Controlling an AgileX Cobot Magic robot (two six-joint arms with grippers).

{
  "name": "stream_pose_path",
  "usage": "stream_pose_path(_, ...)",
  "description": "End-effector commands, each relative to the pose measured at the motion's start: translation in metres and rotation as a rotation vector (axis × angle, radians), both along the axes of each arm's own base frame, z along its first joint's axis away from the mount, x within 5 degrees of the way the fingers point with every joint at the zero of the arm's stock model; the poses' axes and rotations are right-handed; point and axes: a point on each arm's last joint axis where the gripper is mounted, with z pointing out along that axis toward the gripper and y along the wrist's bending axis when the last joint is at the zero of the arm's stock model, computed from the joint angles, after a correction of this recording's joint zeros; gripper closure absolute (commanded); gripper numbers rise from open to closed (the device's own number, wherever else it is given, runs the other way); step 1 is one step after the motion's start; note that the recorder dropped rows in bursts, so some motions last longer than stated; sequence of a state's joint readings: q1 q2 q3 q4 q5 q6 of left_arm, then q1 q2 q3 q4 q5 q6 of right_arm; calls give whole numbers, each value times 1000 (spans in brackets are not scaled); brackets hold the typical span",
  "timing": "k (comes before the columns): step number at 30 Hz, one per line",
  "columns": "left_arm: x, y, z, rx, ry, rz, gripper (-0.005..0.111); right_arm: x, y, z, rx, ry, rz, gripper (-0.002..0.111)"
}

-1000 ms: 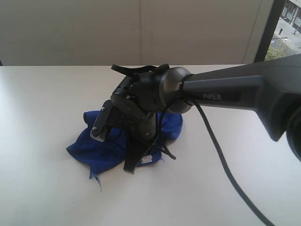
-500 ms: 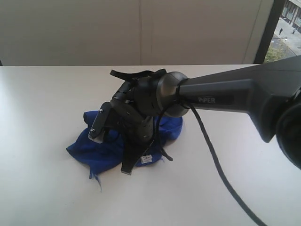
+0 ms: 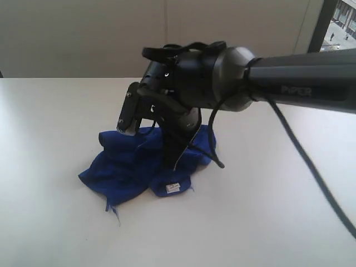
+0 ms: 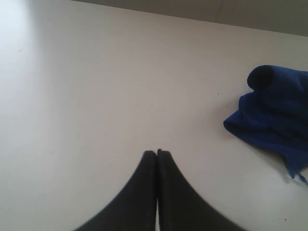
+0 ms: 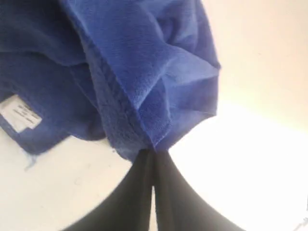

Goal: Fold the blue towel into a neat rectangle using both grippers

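White counter underneath, carrying the job. Looking at the blue towel sitting near the counter's middle as a crumpled heap, not yet anything like a rectangle.

Judging this as the opening step: getting hold of an edge so the heap can be spread flat before any fold.

Reading orientation loosely, since bunched cloth gives no clean long axis. In the exterior view, spreading wider across than deep, trailing low toward the near left with a loose thread at that end and bunching higher toward the far right. Calling the axis near-left to far-right, with low confidence.

Pinching a folded ridge of the cloth with the right pincer, clamped fully closed at the tips, fabric fanning away from the grip in the right wrist view. Lifting up from the heap's middle in the exterior view.

Hovering the left pincer over bare counter, pressed closed on nothing, well apart from the towel, which shows only at the edge of the left wrist view.

Next, probably: opening the left pincer, finding a second corner, then drawing both grips apart without letting the right one slip.

Spotting the small white label face-up at the near hem, near the right grip. Handy for locating that hem.
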State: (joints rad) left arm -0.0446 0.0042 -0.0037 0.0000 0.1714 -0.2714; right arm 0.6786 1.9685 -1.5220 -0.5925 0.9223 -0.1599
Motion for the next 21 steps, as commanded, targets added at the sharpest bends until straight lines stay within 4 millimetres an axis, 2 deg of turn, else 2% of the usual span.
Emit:
stream_pose_path(1,0,0,-1,2,4,2,107,-4,-18,40,-34,-131,-81,108)
stream_pose_path(8,0,0,-2,-12,8,1,107,-15,-48,98,-5,-291,-168,108)
stream_pose_path(13,0,-1,-2,-19,8,1,107,-29,-79,138,19,-377,-254,108)
stream_pose_path(17,0,-2,-2,-49,11,-2,107,-45,-103,167,51,-437,-324,108)
stream_pose_path(18,0,-2,-1,-76,8,-3,107,-55,-114,181,75,-464,-356,108)
stream_pose_path(21,1,-4,3,-169,-36,-1,107,-72,-130,201,116,-506,-393,108)
